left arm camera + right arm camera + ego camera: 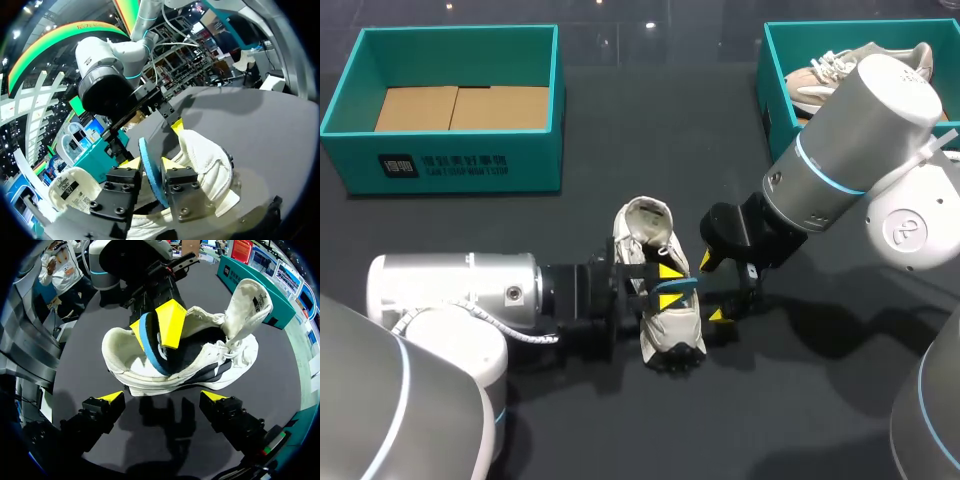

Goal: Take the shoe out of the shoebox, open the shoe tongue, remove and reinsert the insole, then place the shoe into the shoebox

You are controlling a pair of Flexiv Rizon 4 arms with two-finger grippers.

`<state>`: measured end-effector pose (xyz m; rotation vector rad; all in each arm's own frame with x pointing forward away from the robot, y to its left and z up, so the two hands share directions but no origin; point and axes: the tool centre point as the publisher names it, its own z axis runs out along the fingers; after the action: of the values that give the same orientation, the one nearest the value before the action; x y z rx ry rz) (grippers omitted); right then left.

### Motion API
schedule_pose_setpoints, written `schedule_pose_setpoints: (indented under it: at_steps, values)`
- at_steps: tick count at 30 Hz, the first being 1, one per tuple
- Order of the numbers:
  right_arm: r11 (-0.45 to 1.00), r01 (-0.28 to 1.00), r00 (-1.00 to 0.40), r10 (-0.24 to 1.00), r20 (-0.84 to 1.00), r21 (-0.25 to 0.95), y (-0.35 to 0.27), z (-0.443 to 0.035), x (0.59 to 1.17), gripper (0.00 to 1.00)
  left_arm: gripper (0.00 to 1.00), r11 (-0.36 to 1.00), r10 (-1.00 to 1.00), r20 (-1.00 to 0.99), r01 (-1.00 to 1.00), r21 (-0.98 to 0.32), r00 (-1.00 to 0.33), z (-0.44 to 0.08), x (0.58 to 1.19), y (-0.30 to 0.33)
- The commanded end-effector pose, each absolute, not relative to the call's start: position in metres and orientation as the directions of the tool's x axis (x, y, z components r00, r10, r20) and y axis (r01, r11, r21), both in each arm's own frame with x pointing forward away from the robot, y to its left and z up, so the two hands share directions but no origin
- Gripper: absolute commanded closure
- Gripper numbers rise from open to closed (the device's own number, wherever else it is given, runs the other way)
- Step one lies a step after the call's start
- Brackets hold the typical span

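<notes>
My left gripper point(149, 164) is clenched on the thin blue foam insole point(146, 152), one yellow tip on each flat side. My right gripper point(162, 397) is let go and wide apart. It hangs just beside the white sports shoe point(200, 375) and touches nothing.

The shoe is out of its box and stands upright on the dark table point(620, 140), so I think that step is done. Its tongue point(250, 302) is pulled back, so that looks done too. The insole is half in and half out. I cannot tell if it is on its way out or back in. After that, the shoe has yet to go into a box.

My right wrist view shows the low end of the insole down inside the shoe. The head view shows the boxes. The teal cardboard shoebox point(470, 165) with a brown cardboard sheet point(460, 108) is far on my left. A second teal box point(772, 90) with a beige shoe point(825, 75) is far on my right.
</notes>
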<state>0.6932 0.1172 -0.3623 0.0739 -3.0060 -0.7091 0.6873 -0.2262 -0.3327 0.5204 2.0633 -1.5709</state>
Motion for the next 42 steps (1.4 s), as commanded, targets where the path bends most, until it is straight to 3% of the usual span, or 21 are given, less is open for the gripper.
schedule_pose_setpoints:
  at_steps: [1, 5, 7, 8, 24, 33, 34, 36, 38, 42]
  values:
    - [0.894, -0.035, -0.998, -0.058, 0.038, 0.447, 0.117, -0.363, 0.692, 0.0, 0.7, 0.259, 0.017, -0.594, 0.577, -0.775, -0.804, -0.325, 0.678, -0.22]
    - [0.894, -0.035, -0.998, -0.058, 0.038, 0.447, 0.117, -0.363, 0.692, 0.0, 0.79, 0.261, 0.029, -0.594, 0.58, -0.772, -0.804, -0.324, 0.676, -0.222]
    - [0.894, -0.035, -0.998, -0.058, 0.038, 0.447, 0.117, -0.363, 0.692, 0.0, 0.97, 0.27, 0.039, -0.595, 0.582, -0.767, -0.803, -0.324, 0.676, -0.224]
    - [0.894, -0.035, -0.998, -0.058, 0.038, 0.447, 0.117, -0.363, 0.692, 0.0, 1.0, 0.279, 0.047, -0.597, 0.585, -0.762, -0.801, -0.325, 0.676, -0.225]
    - [0.894, -0.035, -0.998, -0.058, 0.038, 0.447, 0.117, -0.363, 0.692, 0.0, 1.0, 0.447, 0.114, -0.713, 0.677, -0.585, -0.692, -0.352, 0.69, -0.226]
    - [0.894, -0.035, -0.998, -0.058, 0.038, 0.447, 0.117, -0.363, 0.692, 0.0, 1.0, 0.438, 0.118, -0.672, 0.645, -0.626, -0.731, -0.351, 0.691, -0.223]
    - [0.894, -0.035, -0.998, -0.058, 0.038, 0.447, 0.117, -0.363, 0.692, 0.0, 0.99, 0.417, 0.112, -0.659, 0.637, -0.648, -0.744, -0.348, 0.689, -0.222]
    - [0.894, -0.035, -0.998, -0.058, 0.038, 0.447, 0.117, -0.363, 0.692, 0.0, 0.57, 0.393, 0.108, -0.646, 0.63, -0.67, -0.755, -0.342, 0.685, -0.221]
    - [0.894, -0.035, -0.998, -0.058, 0.038, 0.447, 0.117, -0.363, 0.692, 0.0, 0.51, 0.361, 0.102, -0.634, 0.622, -0.695, -0.767, -0.336, 0.682, -0.22]
    - [0.894, -0.035, -0.998, -0.058, 0.038, 0.447, 0.117, -0.363, 0.692, 0.0, 0.51, 0.316, 0.104, -0.624, 0.621, -0.718, -0.774, -0.327, 0.677, -0.219]
